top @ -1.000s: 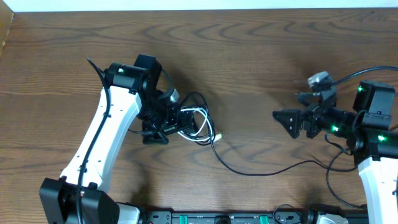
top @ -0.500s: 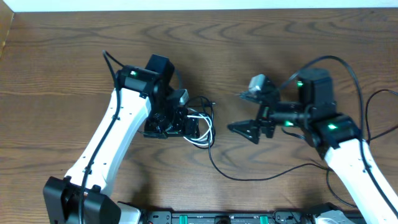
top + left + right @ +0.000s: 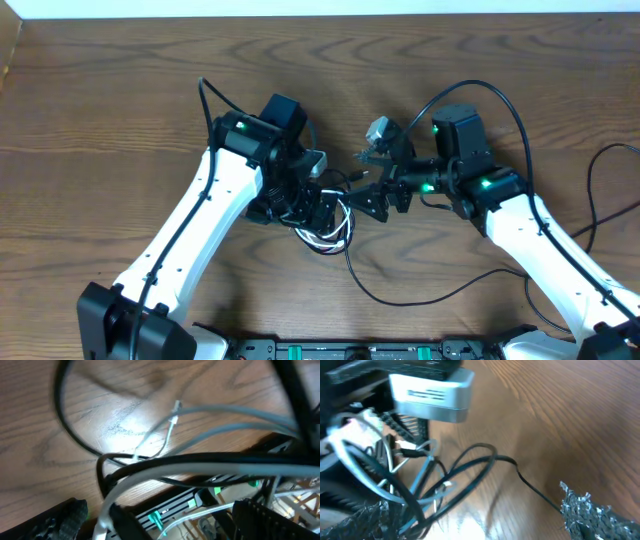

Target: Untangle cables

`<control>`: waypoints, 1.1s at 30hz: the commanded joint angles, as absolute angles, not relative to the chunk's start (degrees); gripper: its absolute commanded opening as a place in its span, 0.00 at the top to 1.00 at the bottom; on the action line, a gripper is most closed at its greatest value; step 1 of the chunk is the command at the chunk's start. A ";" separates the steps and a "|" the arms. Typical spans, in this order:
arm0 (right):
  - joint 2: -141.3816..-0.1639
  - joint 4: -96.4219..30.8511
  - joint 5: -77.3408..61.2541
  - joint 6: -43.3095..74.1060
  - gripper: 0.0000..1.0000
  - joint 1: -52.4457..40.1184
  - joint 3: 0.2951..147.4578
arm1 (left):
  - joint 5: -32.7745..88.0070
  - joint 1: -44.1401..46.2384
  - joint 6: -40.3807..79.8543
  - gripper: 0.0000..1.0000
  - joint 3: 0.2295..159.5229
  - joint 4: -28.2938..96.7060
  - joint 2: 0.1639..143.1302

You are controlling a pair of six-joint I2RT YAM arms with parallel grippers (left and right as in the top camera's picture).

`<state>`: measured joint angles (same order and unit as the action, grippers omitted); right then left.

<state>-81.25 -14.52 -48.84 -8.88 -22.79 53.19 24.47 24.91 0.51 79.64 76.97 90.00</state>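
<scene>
Both cords remain one clump at the middle of the desk [image 3: 120, 90]: the white cable [image 3: 328, 240] loops through the black cable [image 3: 400, 297], whose long tail alone runs free toward the near right. By my judgement nothing is separated yet. The left gripper [image 3: 164, 516] stands wide, strands crossing between its fingers; the right gripper [image 3: 477, 515], also wide, grips nothing just right of the clump.

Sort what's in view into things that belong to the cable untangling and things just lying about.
Belongs to the job: black cable, white cable, left gripper, right gripper, both open.
Just there: wooden table, thick black arm cables, equipment rail at the near edge.
</scene>
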 commanded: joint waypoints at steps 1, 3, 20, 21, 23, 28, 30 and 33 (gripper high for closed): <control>-81.73 -14.57 -39.53 -4.51 0.01 -23.14 53.54 | 24.32 25.58 -2.85 0.02 80.36 77.49 89.80; -81.73 -14.46 -36.16 -2.81 0.01 -23.07 53.54 | 24.34 25.58 -2.81 0.02 80.36 77.67 89.80; -81.65 -17.69 -38.15 -2.13 0.01 -22.81 53.54 | 7.27 25.56 3.51 0.02 80.36 74.83 89.80; -81.65 -18.41 -40.42 -2.13 0.01 -22.81 53.54 | 1.50 25.41 8.88 0.02 80.36 74.72 89.80; -81.65 -19.88 -42.46 -2.20 0.01 -22.85 53.54 | -2.98 24.93 13.82 0.02 80.36 74.65 89.80; -81.67 -28.82 -44.27 -9.98 0.14 -23.70 53.54 | -4.36 22.76 18.28 0.02 80.36 73.52 89.80; -81.67 -33.69 -44.10 -14.02 0.15 -24.12 53.54 | -4.36 21.56 19.29 0.02 80.36 72.99 89.80; -81.67 -38.48 -44.12 -17.72 0.16 -25.28 53.54 | -4.36 19.49 20.78 0.02 80.36 72.34 89.80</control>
